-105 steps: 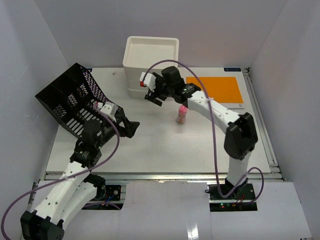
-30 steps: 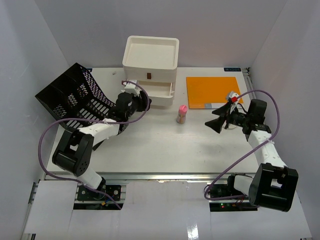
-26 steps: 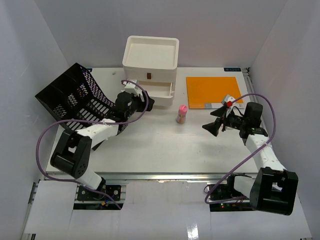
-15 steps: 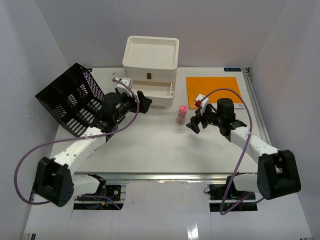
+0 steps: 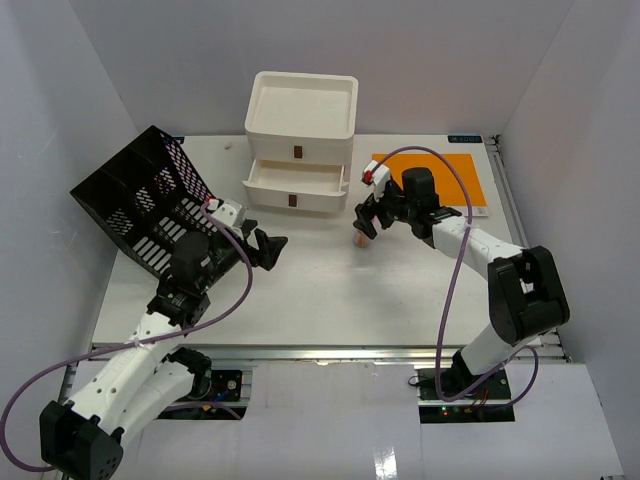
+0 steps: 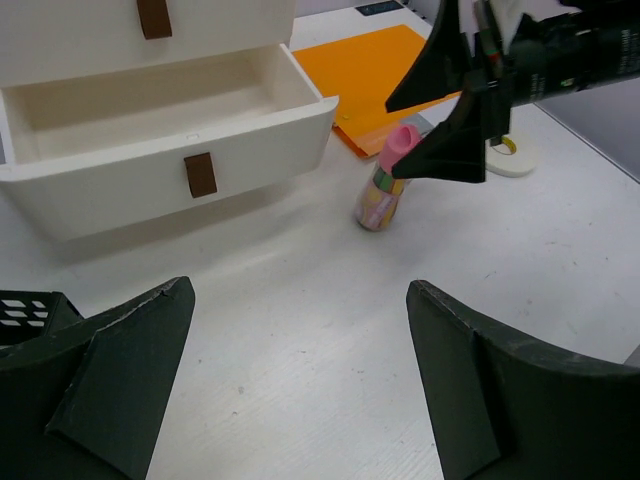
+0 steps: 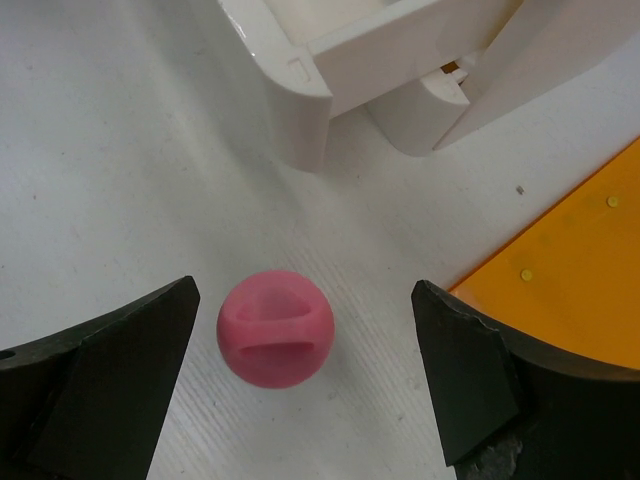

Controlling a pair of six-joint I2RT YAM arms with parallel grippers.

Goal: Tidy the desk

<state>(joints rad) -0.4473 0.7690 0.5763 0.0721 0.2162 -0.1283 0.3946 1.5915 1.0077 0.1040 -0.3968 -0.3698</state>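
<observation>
Plain white walls (image 5: pixel 420 60) close in three sides, evenly lit.

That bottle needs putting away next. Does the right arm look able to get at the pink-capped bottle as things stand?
Probably yes: the right gripper hangs just above the pink-capped bottle, jaws open either side of its cap, nothing between. The bottle stands apart from the open drawer.

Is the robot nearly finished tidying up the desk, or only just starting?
Only just starting, it seems. Done: the drawer stands open, empty. In hand: the right arm has its jaws open around the pink-capped bottle, not gripping yet. Left: putting the bottle away, plus probably the orange folder and the tilted black rack. The left arm waits, jaws open, empty.
</observation>
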